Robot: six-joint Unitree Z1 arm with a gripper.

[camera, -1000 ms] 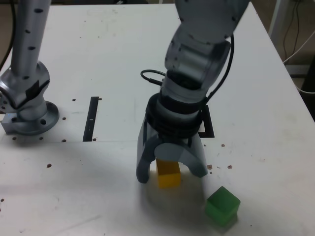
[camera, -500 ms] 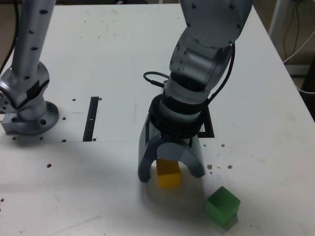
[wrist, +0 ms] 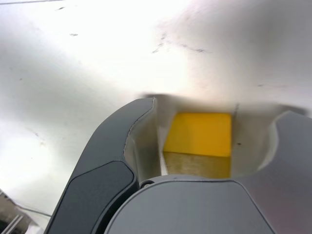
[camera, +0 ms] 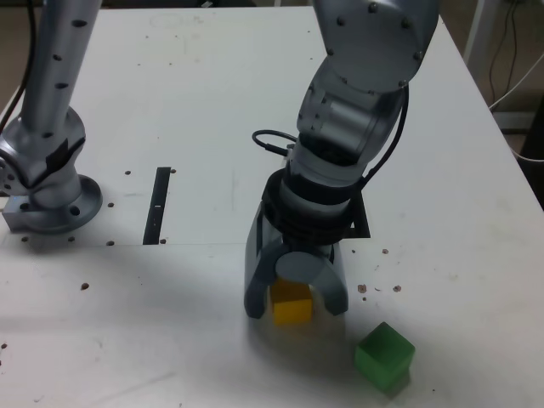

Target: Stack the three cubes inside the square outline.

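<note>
The jaws have drawn inward, yet the gripper [camera: 295,310] remains open, gaps flanking the yellow cube [camera: 291,304].

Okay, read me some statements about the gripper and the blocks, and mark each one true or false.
1. The gripper straddles the yellow cube. True.
2. The jaws are clamped tight on the yellow cube. False: gaps show beside it in the wrist view.
3. The green cube lies outside the jaws. True.
4. The green cube is on the exterior view's left of the yellow one. False: it is on that view's right.
5. The straight black strip lies under the green cube. False: they are well apart.
</note>
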